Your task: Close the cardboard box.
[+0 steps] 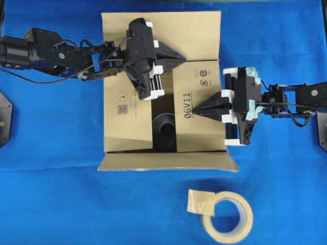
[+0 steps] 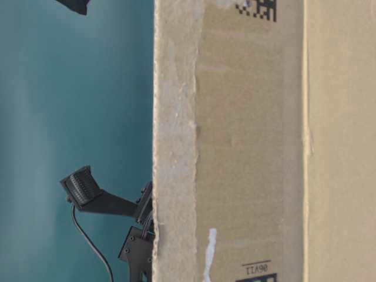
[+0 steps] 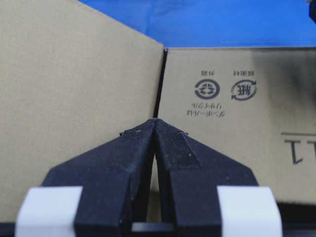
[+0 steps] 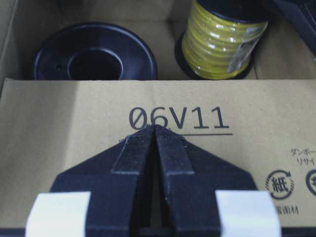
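Overhead, on my left, the left gripper [image 1: 182,59] reaches in over the cardboard box [image 1: 117,109], its tip above the upper part of the box top. In my left wrist view its fingers [image 3: 136,148] are pressed together tip to tip with nothing between them, poised over the seam where two flaps meet.

The cardboard box sits in the middle of the blue cloth [image 1: 51,168]. Its left flap [image 1: 125,107] and right flap [image 1: 196,109], the latter printed "06V11", lie folded inward, with a dark gap between them. The near flap [image 1: 168,162] is spread outward on the cloth.

Through that gap, in my right wrist view, I see a black spool [image 4: 94,52] and a spool of yellow wire [image 4: 222,39] inside the box.

On my right, the right gripper [image 1: 196,108] points at the "06V11" flap. Its fingers [image 4: 170,158] are likewise closed on nothing, tips at the flap surface; I cannot tell whether they touch it.

Near the lower edge lies a roll of beige tape [image 1: 227,214], well apart from the box.
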Tool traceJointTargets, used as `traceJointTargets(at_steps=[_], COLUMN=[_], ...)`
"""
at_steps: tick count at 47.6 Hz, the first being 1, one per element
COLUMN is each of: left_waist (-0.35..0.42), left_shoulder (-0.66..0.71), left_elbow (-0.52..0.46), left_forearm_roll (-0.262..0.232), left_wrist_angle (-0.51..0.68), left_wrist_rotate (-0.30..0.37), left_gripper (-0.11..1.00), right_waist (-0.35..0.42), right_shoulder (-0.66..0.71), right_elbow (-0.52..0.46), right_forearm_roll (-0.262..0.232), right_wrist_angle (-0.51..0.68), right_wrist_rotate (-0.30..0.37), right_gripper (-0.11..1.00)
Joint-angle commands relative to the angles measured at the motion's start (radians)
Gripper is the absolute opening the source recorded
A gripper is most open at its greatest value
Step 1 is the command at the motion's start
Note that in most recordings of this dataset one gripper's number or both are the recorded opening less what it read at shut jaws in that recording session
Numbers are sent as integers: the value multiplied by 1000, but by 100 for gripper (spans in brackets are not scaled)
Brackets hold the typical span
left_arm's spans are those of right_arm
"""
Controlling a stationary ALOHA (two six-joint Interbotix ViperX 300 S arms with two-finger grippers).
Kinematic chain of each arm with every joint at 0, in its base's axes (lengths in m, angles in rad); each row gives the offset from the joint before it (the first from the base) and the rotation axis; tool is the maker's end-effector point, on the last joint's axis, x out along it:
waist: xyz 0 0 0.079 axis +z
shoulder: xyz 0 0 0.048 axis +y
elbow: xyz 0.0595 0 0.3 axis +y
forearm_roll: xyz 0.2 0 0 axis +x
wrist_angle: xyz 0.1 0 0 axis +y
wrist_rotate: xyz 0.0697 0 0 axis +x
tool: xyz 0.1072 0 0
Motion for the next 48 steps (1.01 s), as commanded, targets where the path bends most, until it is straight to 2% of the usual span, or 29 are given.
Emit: traceJointTargets(at_steps=[1, 12, 19, 26, 36, 48], left_waist=[3, 3, 5, 6, 8, 12], left_shoulder=[-12, -12, -12, -12, -9, -11], left_elbow=[-8, -6, 2, 5, 6, 15], left_forearm_roll=[0, 0, 0, 0, 0, 0], left_wrist_angle=[-3, -2, -3, -3, -5, -9], left_wrist_rotate=[2, 2, 2, 2, 2, 2], left_gripper=[0, 0, 0, 0, 0, 0], right_waist=[15, 78, 155, 252, 387, 433], right_shoulder=[-55, -218, -299, -345, -313, -198], right_elbow=[-32, -52, -43, -26, -11, 9], right_forearm_roll=[3, 3, 3, 2, -2, 3], right_wrist_angle=[25, 115, 103, 26, -32, -57], right_wrist_rotate=[2, 2, 2, 0, -8, -2], right_gripper=[0, 0, 0, 0, 0, 0])
